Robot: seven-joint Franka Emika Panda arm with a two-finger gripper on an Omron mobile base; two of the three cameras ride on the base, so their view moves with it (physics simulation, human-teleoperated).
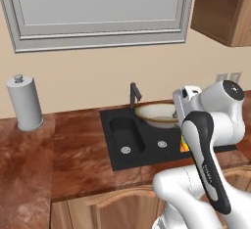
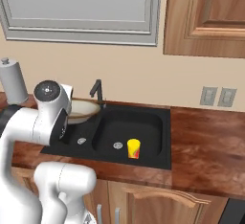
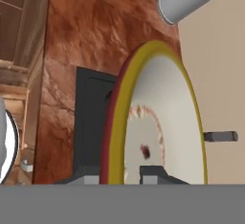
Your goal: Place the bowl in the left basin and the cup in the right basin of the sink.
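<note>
1. My pincer (image 3: 130, 174) is clamped on the rim of the bowl (image 3: 162, 122), one finger on each side.
2. The bowl, cream inside with a tan edge, hangs above the sink (image 1: 117, 120).
3. The yellow cup (image 2: 133, 149) stands upright in the wider right basin (image 2: 143, 122).
4. A paper-towel roll (image 1: 23, 103) stands on the bench (image 1: 73, 149).

We see the sink (image 2: 158, 158) set in the counter (image 2: 206, 141), its faucet (image 2: 97, 92) at the back edge. The left basin (image 1: 127, 134) lies beside the right basin (image 2: 129, 129). The cup (image 2: 133, 149) stands upright in the right basin, just right of its drain (image 2: 117, 145). The bowl (image 1: 156, 113) sits above the sink, right of the faucet in the left base view. The paper towel roll (image 1: 24, 103) stands on the counter, well left of the sink. Wall outlets (image 2: 217, 96) lie right, behind the counter.
</note>
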